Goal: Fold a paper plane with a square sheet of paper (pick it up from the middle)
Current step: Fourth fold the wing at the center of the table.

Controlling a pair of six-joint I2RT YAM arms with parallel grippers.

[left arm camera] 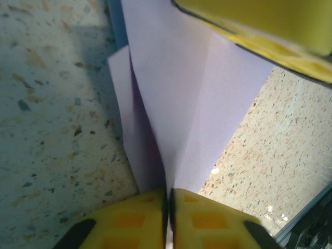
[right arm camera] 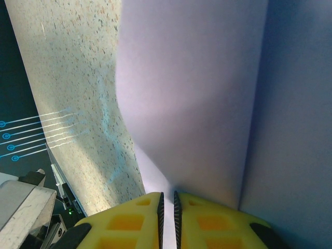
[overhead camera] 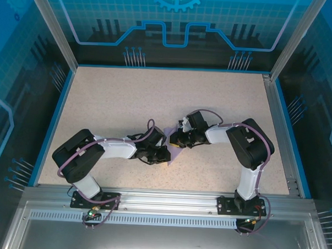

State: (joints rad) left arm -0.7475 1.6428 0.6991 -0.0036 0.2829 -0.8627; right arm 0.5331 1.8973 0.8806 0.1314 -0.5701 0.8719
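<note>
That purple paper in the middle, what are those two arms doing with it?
Two robot arms are folding a sheet of purple paper into a paper plane. The left fingers and the right fingers are each slightly open around the paper, with it between them over the middle of the table. It already shows creases and folded flaps, but it isn't a finished plane yet.

shows as a lavender sheet of paper [left arm camera: 176,104], folded along a sharp crease. found near the tabletop's [overhead camera: 128,95] middle, toward its near edge.

Speckled beige table [overhead camera: 156,102] (blue panels [overhead camera: 176,25] behind)
</note>
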